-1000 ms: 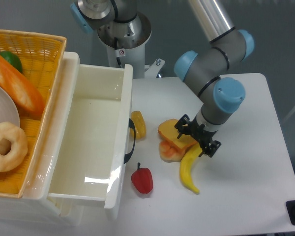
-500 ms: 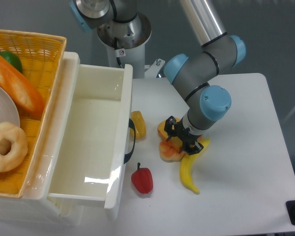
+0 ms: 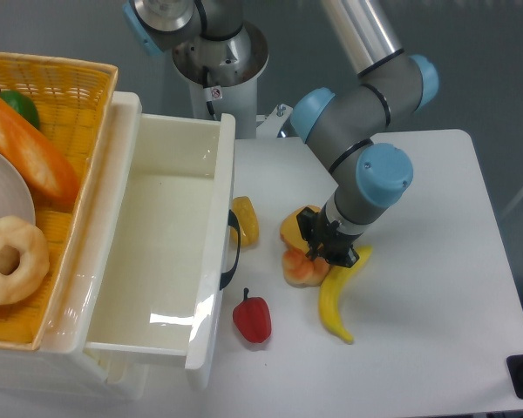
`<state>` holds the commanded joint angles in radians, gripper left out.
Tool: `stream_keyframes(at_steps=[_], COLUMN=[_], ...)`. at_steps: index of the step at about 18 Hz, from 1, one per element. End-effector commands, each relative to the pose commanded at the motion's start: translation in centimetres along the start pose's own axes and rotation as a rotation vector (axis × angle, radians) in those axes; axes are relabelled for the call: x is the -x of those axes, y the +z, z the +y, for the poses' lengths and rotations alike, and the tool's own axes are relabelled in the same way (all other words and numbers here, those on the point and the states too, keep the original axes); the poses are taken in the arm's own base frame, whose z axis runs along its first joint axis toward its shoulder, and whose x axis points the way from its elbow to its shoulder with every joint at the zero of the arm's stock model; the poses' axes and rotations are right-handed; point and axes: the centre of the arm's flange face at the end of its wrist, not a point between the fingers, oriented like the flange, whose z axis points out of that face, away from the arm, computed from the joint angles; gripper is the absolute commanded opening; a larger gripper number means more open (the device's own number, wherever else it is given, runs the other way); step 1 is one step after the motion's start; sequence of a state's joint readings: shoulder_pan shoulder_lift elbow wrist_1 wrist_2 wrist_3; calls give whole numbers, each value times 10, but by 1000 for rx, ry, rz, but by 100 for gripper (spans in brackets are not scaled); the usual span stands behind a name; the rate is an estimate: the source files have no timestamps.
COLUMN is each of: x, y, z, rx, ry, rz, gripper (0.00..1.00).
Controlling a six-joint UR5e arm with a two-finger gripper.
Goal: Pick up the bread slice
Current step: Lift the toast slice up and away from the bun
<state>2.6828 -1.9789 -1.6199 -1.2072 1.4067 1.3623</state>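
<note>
The bread slice [image 3: 291,228] is a flat orange-tan toast lying tilted on the round orange-and-cream bun [image 3: 300,269] near the middle of the table. Only its left edge shows; the rest is hidden under the gripper. My gripper [image 3: 324,246] points down onto the slice, its black fingers [image 3: 310,237] drawn in on the slice's right part. The slice rests low on the bun, not lifted.
A yellow banana [image 3: 335,296] lies just right of the bun, under the gripper. A red pepper [image 3: 253,319] lies to the front left. A small yellow-orange oblong piece of food leans by the open white drawer [image 3: 216,261]. A wicker basket [image 3: 70,96] of food stands at the far left.
The gripper moved left from beside the banana onto the bread slice, and its fingers narrowed from wide open to closed on the slice.
</note>
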Motion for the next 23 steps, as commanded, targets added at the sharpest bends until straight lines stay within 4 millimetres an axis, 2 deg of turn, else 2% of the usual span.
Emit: stream_keyframes(at_steps=[5,7,9,12,14,19,23], x=[30,42,54,74,86,87,84], y=[-58,-77,-93,-111,-121,-135,-138], z=[38,47,70,88,93,87,75], rx=[-20,-10,37,42,85,148,170], ry=[-77,-84,-110,-132,-115,-56,-30], rz=[-79,-96,-132,-174,-197,-207,-204], gripper=[0,0,0,0,0,0,0])
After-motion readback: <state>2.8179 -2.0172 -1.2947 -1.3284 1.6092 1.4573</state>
